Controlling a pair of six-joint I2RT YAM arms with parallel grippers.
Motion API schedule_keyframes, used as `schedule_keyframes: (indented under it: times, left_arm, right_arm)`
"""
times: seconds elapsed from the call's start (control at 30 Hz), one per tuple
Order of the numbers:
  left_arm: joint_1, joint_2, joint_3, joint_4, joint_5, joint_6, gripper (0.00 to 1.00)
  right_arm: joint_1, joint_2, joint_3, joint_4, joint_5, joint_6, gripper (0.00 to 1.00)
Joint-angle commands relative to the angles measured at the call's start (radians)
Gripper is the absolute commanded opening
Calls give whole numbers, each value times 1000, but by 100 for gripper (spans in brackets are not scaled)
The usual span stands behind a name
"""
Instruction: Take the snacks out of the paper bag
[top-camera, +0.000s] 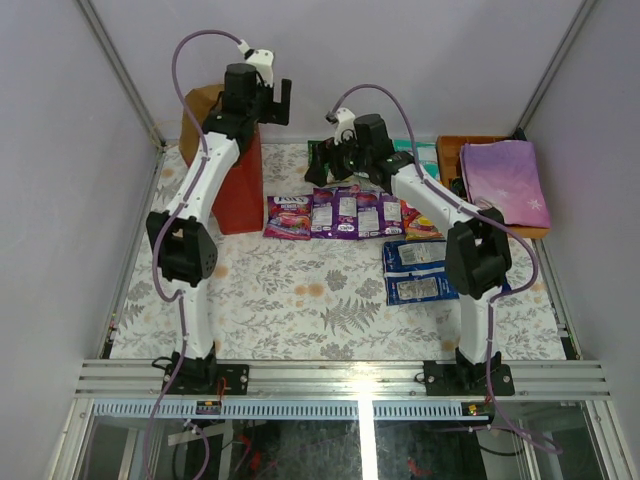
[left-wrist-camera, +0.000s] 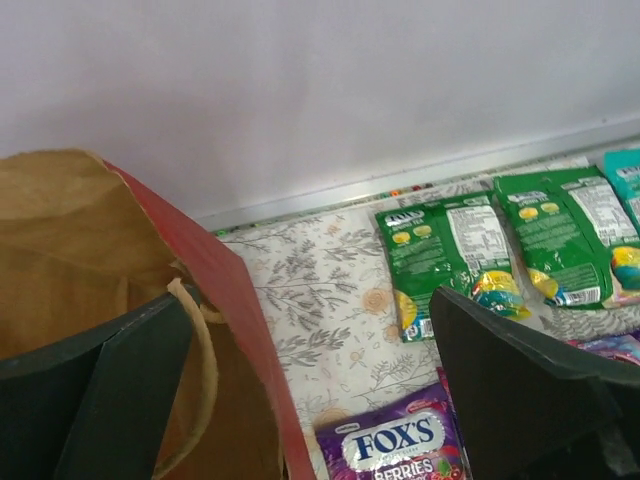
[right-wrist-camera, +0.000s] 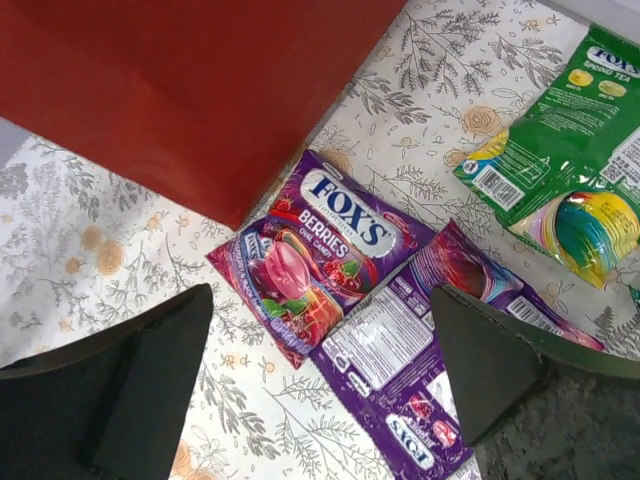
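The paper bag (top-camera: 235, 185), red outside and brown inside, stands at the back left. It fills the left of the left wrist view (left-wrist-camera: 60, 230). My left gripper (top-camera: 266, 100) is open and empty, above the bag's right rim (left-wrist-camera: 232, 290). Purple packets (top-camera: 333, 213) lie in a row right of the bag, with a yellow-red one (top-camera: 421, 226) at the row's end. Two blue bags (top-camera: 418, 271) lie nearer. My right gripper (top-camera: 330, 165) is open and empty above the purple packets (right-wrist-camera: 320, 250). Green packets (left-wrist-camera: 440, 255) and a teal one (left-wrist-camera: 625, 175) lie behind.
An orange-brown wooden tray (top-camera: 455, 150) with a purple book (top-camera: 505, 180) on it stands at the back right. The floral cloth (top-camera: 300, 300) covers the table. Grey walls close in the back and both sides.
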Motion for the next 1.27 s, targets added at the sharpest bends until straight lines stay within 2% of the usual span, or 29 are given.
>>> schedule_keyframes:
  times: [0.0, 0.2, 0.37, 0.53, 0.67, 0.73, 0.83, 1.17, 1.23]
  left_arm:
    - [11, -154, -35, 72, -93, 16, 100]
    - [13, -366, -278, 69, -158, 80, 100]
    - [38, -560, -544, 110, -238, 78, 100]
    - [172, -786, -790, 278, -117, -109, 100]
    - [176, -909, -943, 403, -103, -175, 100]
    - [176, -922, -976, 422, -86, -188, 100]
    - [176, -912, -980, 407, -78, -197, 100]
    - [176, -930, -1011, 435, -44, -223, 100]
    - [175, -927, -1003, 431, -36, -219, 100]
  right_arm:
    - [-47, -139, -21, 98, -85, 84, 100]
    - [-84, -207, -6, 74, -108, 150, 100]
    - [-91, -288, -33, 38, -27, 143, 99]
    - [-99, -444, -209, 118, 188, 108, 99]
    - [-100, -613, -488, 353, 427, 91, 99]
    - [-103, -685, -610, 433, 532, 87, 99]
    - [-104, -733, -687, 479, 586, 84, 99]
    - [-104, -662, -633, 436, 595, 70, 99]
    - [-105, -666, -651, 456, 557, 57, 100]
